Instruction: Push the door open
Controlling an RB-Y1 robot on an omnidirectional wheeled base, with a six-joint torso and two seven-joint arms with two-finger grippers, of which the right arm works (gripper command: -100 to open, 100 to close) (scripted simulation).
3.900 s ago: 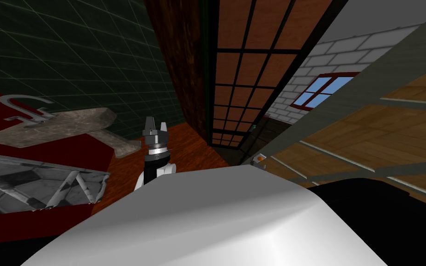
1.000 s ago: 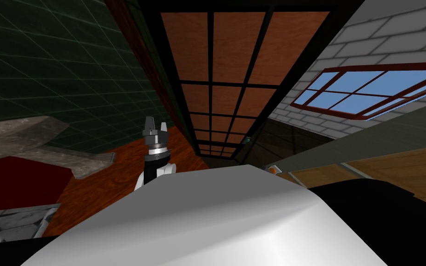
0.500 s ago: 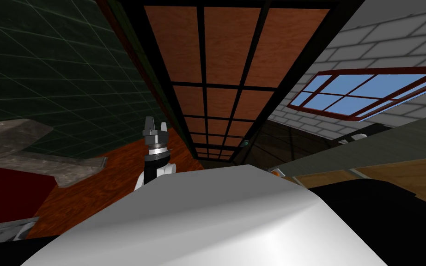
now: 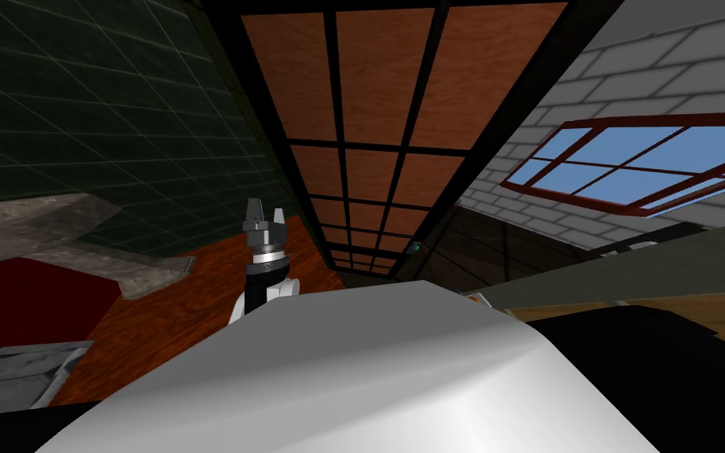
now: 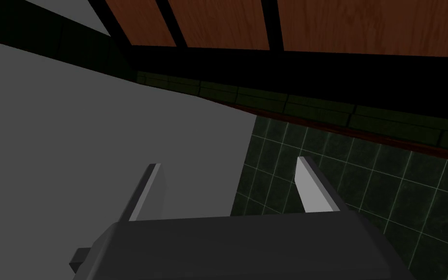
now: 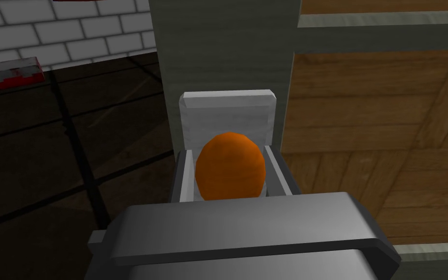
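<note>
Door [image 6: 364,121] has its orange knob [image 6: 230,167] pinched in the right tool [image 6: 228,153]; left tool [image 5: 228,162] stands spread, empty.

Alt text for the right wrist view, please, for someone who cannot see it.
The right gripper has its two fingers pressed against the sides of an orange knob on a light grey plate, mounted on the grey-green stile of a wood-panelled door. Beside the door lie a dark tiled floor and a white brick wall.
</note>
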